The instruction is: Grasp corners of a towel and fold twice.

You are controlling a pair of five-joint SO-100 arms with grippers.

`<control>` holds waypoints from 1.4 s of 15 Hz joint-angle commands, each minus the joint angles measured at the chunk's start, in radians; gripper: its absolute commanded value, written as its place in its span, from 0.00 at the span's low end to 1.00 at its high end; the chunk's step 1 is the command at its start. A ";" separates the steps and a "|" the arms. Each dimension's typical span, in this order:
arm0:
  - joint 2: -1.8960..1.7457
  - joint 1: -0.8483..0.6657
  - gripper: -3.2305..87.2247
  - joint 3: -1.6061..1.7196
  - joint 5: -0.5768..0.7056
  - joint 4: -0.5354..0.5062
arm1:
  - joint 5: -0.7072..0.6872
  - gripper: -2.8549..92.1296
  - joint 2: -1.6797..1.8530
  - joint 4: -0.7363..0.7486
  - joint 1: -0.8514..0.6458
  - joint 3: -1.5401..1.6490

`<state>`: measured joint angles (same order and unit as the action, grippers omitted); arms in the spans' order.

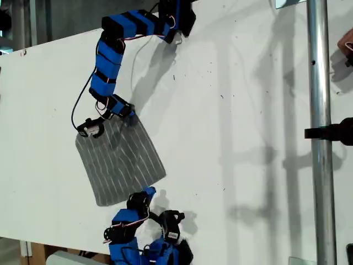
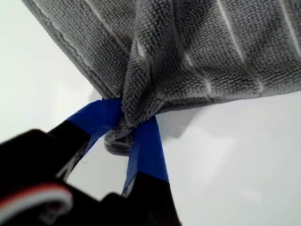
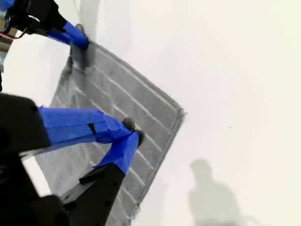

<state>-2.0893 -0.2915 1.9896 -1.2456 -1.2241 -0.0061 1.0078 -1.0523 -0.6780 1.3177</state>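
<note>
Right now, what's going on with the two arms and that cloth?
A two-arm fold of the small grey striped towel, which lies on the white table. My first gripper is shut on one corner, with the fabric bunched between its blue-taped fingers. My second gripper has its tips closed over the towel; whether it pinches fabric is unclear. Most of the cloth lies flat and unfolded, so no fold is done yet.

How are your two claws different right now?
My first claw pinches a bunched corner of the soft grey pale-striped towel; whether my second claw holds cloth, I cannot tell. In the exterior view, the first is at the towel's top, the second at its bottom. Both wear blue tape.
</note>
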 commanded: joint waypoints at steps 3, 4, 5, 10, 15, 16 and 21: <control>0.387 -0.069 0.00 -0.620 0.244 -0.276 | -0.005 0.03 0.035 0.018 0.000 0.023; 0.440 -0.078 0.00 -0.713 0.273 -0.330 | -0.005 0.03 0.038 0.020 0.000 0.026; 0.471 -0.083 0.01 -0.769 0.316 -0.360 | -0.005 0.03 0.038 0.020 0.000 0.026; 0.502 -0.161 0.32 -0.769 0.486 -0.405 | -0.003 0.03 0.038 0.020 0.002 0.029; 0.586 -0.155 0.36 -0.739 0.528 -0.387 | -0.003 0.03 0.040 0.021 0.002 0.029; 0.603 -0.150 0.36 -0.719 0.520 -0.368 | -0.003 0.03 0.040 0.021 0.002 0.029; 0.666 -0.153 0.35 -0.505 0.465 -0.161 | -0.005 0.03 0.041 0.021 0.003 0.034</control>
<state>-1.4266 -0.4464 1.4742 -0.7655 -1.4343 -0.0061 1.0216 -1.0354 -0.6780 1.3453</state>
